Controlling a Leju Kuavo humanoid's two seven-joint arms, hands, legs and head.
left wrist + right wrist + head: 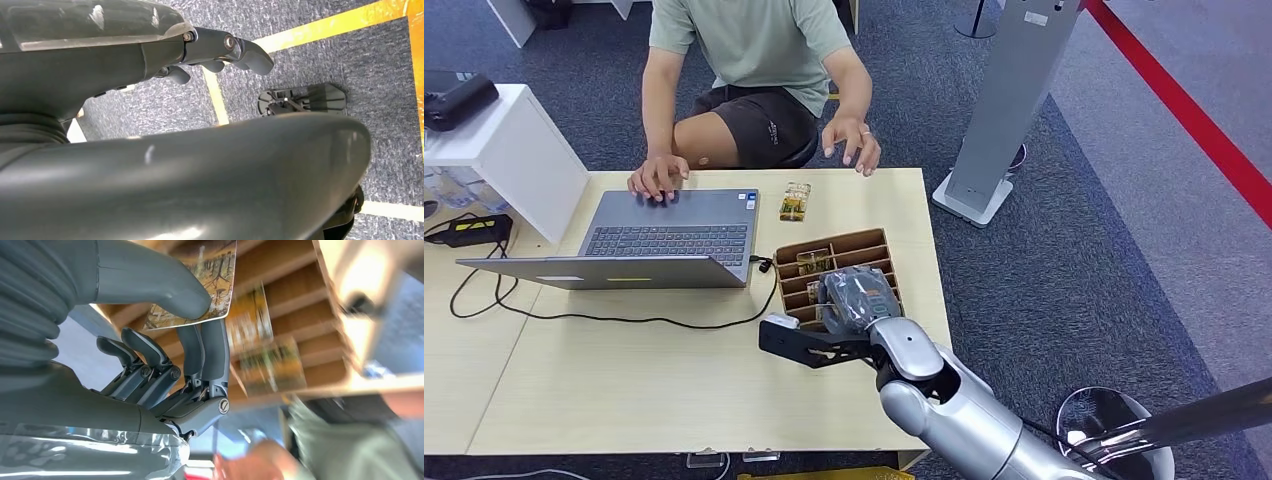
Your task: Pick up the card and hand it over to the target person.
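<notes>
My right hand [165, 365] pinches the card [210, 285] by one edge, thumb against fingers, above the box [836, 272]; I reckon it could slip. Left hand [220, 50] hangs curled, holding nothing.

The robot's right hand [856, 298] is hovering over the brown divided box [836, 275], pinching a card [200, 287] between thumb and fingers above the box's slotted walls. Between the box and the seated person [754, 60], a strip of bare table [864, 205] is lying open, with a second card [795, 201] resting on it just beside the open laptop [659, 240], which is blocking the way toward the left. The person's hand [854, 142] is hanging at the table's far edge, and a grey stand [1009, 100] is rising off the far right corner
</notes>
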